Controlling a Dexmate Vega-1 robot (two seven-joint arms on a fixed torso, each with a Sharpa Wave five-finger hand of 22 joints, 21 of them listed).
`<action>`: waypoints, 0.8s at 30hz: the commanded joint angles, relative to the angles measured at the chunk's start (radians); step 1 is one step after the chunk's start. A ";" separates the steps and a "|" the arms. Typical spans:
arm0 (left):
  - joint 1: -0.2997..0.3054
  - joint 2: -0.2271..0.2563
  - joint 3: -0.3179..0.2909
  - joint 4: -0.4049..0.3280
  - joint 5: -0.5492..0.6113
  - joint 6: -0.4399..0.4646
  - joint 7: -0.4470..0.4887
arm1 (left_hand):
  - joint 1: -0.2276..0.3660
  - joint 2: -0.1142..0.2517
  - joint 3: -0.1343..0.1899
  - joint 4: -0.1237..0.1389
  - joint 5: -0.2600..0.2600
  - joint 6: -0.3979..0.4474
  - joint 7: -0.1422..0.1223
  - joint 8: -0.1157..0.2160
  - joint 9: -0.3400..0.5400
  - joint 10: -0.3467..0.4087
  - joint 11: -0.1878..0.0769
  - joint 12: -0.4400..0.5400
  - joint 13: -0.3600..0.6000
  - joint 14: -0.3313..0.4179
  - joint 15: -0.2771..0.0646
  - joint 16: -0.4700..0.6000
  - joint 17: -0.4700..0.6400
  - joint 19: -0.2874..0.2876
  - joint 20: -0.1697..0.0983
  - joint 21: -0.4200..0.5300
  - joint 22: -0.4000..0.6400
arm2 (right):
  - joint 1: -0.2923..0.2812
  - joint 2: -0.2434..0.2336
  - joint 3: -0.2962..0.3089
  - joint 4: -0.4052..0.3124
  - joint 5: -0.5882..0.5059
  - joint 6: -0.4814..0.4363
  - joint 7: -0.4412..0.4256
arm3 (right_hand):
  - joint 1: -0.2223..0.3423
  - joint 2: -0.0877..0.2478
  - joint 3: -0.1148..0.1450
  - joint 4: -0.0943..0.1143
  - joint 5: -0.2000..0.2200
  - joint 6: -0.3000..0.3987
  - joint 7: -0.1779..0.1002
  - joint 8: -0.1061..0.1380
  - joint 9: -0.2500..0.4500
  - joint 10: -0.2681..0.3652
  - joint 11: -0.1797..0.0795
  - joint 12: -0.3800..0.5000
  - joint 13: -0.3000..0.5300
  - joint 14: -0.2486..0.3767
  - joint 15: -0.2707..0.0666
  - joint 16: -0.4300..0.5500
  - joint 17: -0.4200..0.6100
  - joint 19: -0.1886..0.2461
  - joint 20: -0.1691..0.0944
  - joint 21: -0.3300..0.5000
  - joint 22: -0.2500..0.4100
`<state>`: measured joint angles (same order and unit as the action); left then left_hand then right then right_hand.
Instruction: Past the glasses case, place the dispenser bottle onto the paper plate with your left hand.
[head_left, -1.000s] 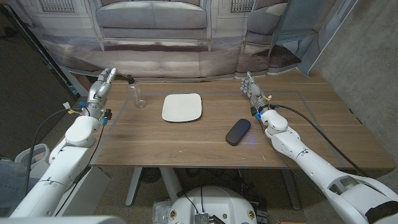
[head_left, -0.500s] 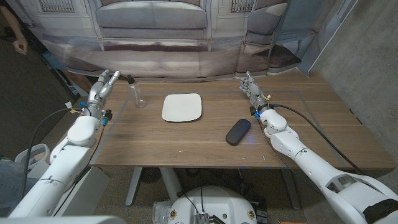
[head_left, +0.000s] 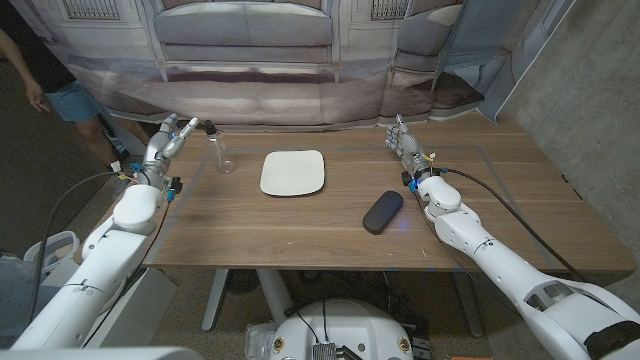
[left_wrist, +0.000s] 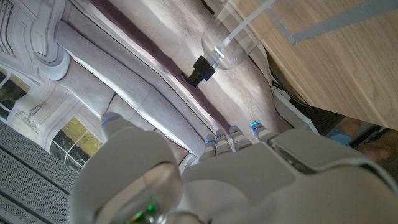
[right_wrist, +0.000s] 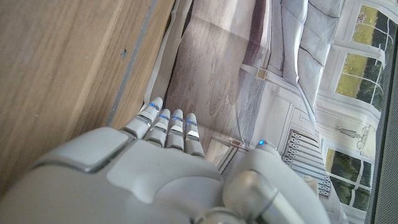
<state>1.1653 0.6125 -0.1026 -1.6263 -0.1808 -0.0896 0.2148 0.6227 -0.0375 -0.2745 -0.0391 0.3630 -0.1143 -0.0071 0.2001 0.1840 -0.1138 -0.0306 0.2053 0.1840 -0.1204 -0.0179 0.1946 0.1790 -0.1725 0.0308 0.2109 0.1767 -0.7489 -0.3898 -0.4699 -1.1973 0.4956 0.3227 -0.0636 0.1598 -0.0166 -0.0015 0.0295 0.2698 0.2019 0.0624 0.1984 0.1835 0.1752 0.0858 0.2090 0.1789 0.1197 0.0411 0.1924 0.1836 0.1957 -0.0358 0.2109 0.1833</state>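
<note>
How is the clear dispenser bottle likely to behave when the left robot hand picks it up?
The dispenser bottle looks clear and seemingly near-empty, so it is probably light. Tall, narrow and upright with a black pump on top, it may tip if nudged sideways. Its smooth wall could slip in the left robot hand, which holds nothing.

We see a matt brown wooden table (head_left: 300, 215) with visible grain. The dispenser bottle (head_left: 224, 150) is clear glossy plastic with a black cap, the paper plate (head_left: 293, 172) plain matt white, the glasses case (head_left: 382, 211) dark and smooth.
</note>
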 joint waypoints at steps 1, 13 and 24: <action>-0.017 0.005 0.017 -0.006 0.031 0.039 0.016 | 0.015 -0.004 -0.006 -0.009 0.011 -0.003 -0.007 0.001 0.003 -0.006 -0.003 -0.003 0.002 -0.003 0.005 -0.004 0.003 -0.018 0.013 0.001 0.004 | -0.016 -0.009 0.008 -0.024 0.000 0.003 -0.009 | 0.003 0.005 -0.006 0.000 0.001 0.010 -0.002 0.000 0.003 0.008 0.002 0.004 0.004 0.011 0.002 -0.001 0.002 0.010 -0.010 -0.002 0.005; -0.024 -0.002 0.033 0.018 0.062 0.033 0.041 | 0.026 -0.014 -0.011 -0.016 0.013 -0.003 -0.011 0.001 0.003 -0.006 -0.004 -0.003 0.002 -0.003 0.003 -0.005 0.003 -0.019 0.015 -0.001 0.004 | -0.024 -0.012 0.010 -0.030 0.004 0.004 -0.007 | 0.003 0.006 -0.008 -0.001 0.001 0.011 -0.003 0.000 0.003 0.012 0.000 0.005 0.004 0.013 0.000 -0.001 0.002 0.012 -0.011 -0.002 0.005; -0.029 0.004 0.048 0.029 0.093 0.052 0.063 | 0.031 -0.026 -0.020 -0.020 0.014 0.000 -0.017 0.001 0.004 -0.003 -0.012 -0.002 0.002 0.001 -0.003 -0.003 0.004 -0.018 0.009 -0.002 0.005 | -0.032 -0.012 0.011 -0.031 0.005 0.009 -0.007 | 0.003 0.006 -0.010 -0.001 0.001 0.013 -0.001 0.000 0.003 0.015 0.002 0.005 0.004 0.016 0.000 -0.001 0.002 0.013 -0.011 -0.002 0.005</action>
<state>1.1434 0.6145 -0.0689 -1.6107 -0.1184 -0.0505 0.2564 0.6455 -0.0602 -0.2898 -0.0542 0.3716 -0.1124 -0.0164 0.2001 0.1838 -0.1103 -0.0348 0.2033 0.1838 -0.1204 -0.0179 0.1946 0.1790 -0.1742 0.0429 0.2109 0.1793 -0.7725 -0.4004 -0.4611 -1.2242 0.4974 0.3281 -0.0710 0.1598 -0.0167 -0.0056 0.0253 0.2698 0.2019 0.0624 0.1984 0.1835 0.1842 0.0875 0.2090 0.1789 0.1288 0.0394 0.1924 0.1836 0.2011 -0.0413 0.2109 0.1833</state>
